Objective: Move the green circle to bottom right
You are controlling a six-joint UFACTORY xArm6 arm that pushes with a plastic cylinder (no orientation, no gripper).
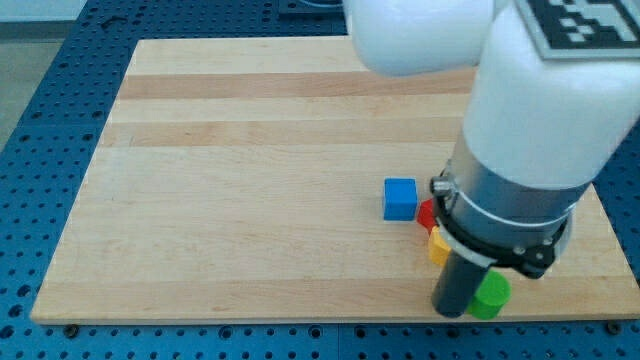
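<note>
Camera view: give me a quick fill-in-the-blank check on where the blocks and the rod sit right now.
1. The green circle sits near the board's bottom ____ corner.
2. The cube standing apart at the view's left of the cluster is ____.
3. Between the red block and the green circle lies a ____ block.
4. The dark rod stands on the green circle's ____ side in the view; my tip itself is hard to make out.

Missing words: right; blue; yellow; left

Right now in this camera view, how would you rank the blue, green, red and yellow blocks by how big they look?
1. blue cube, fully in view.
2. green circle, partly behind the rod by my tip.
3. red block and yellow block: both slivers, mostly hidden by the arm, so I cannot rank them.
</note>
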